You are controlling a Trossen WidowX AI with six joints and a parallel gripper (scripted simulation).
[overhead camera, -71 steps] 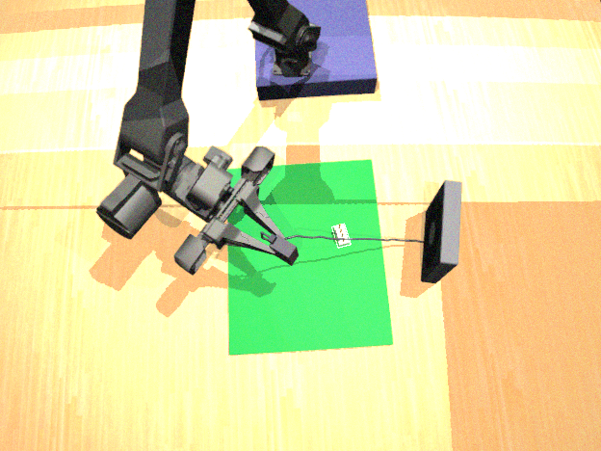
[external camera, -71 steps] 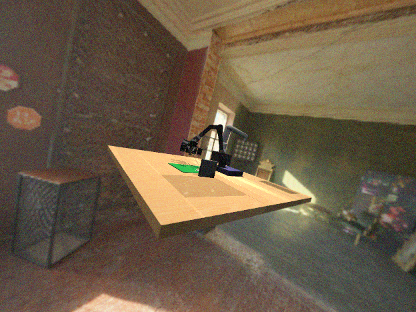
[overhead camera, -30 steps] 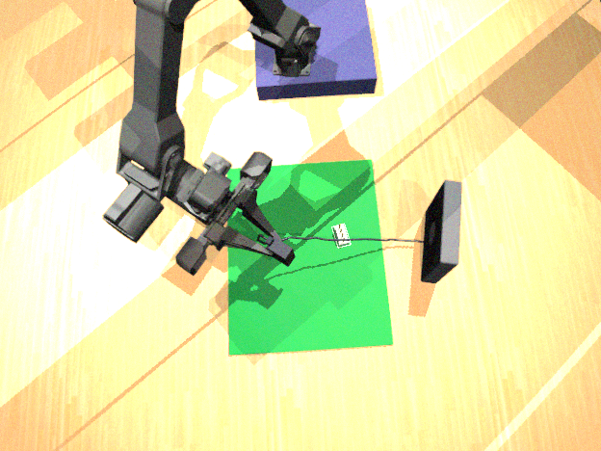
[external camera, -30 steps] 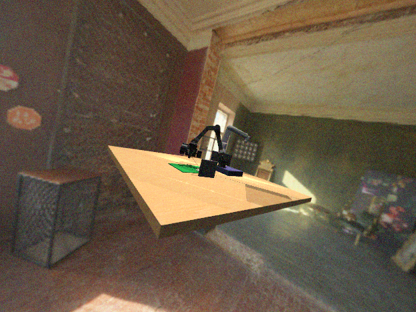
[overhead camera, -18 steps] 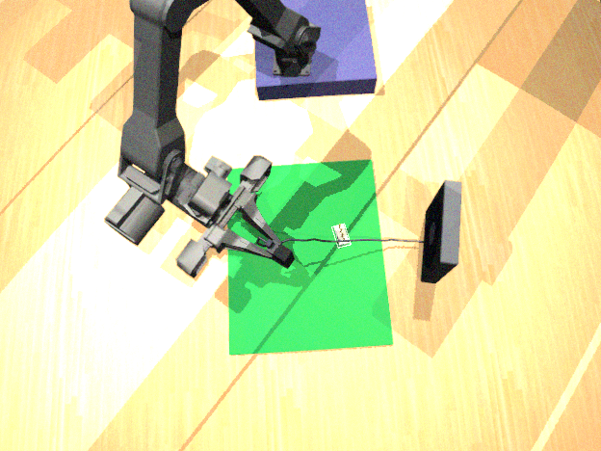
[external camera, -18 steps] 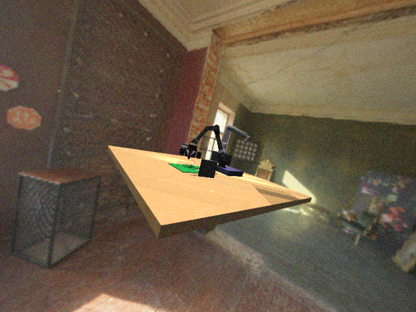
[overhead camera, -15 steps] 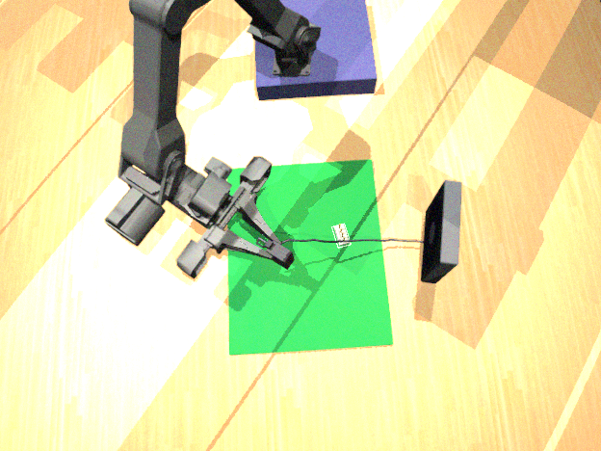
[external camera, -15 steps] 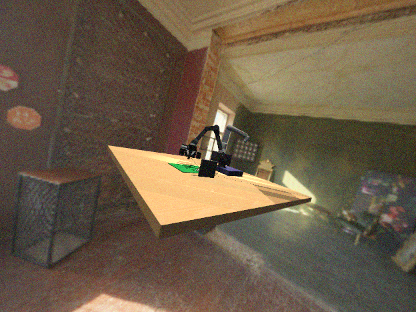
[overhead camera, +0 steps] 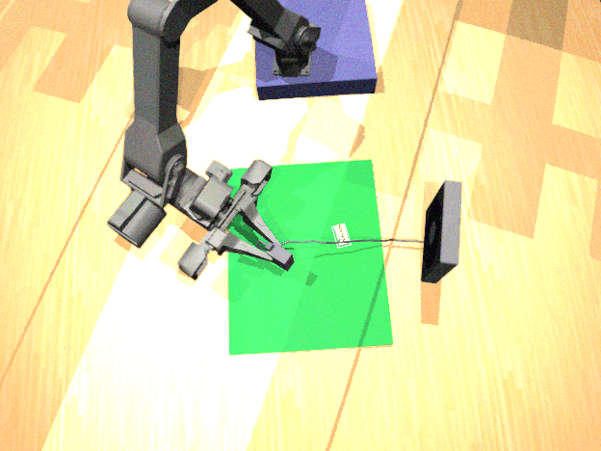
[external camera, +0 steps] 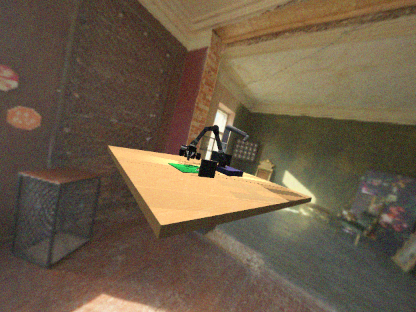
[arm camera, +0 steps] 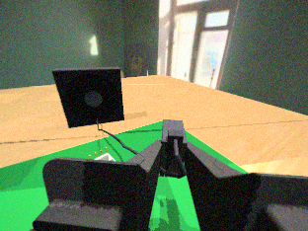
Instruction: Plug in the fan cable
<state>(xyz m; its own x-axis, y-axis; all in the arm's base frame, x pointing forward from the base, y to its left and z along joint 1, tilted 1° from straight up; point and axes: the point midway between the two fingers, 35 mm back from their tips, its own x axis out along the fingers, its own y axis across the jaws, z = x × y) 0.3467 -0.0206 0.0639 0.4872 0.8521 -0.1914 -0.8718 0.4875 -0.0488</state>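
Observation:
The four-pin header point(overhead camera: 341, 235) point(arm camera: 105, 158) is a small white block with upright golden pins on the green board point(overhead camera: 310, 315) point(external camera: 181, 167) point(arm camera: 20, 190). My gripper point(overhead camera: 276, 251) point(external camera: 189, 157) point(arm camera: 172, 146) is shut on the fan plug. The plug point(overhead camera: 285, 258) point(arm camera: 173, 129), a dark grey block, sits at the fingertips above the board, left of the header in the top view; its shadow lies apart from it. The thin dark cable point(overhead camera: 369, 240) point(arm camera: 120, 142) crosses over the header in the top view and loops near the fingertips in the wrist view. The plug's contact side is not visible.
The black fan point(overhead camera: 449, 223) point(external camera: 207, 168) point(arm camera: 94, 99) stands upright on the wooden table point(overhead camera: 509, 339) point(external camera: 201, 198), beyond the board's right edge in the top view. A blue slab point(overhead camera: 339, 88) point(external camera: 230, 170) lies under the arm's base.

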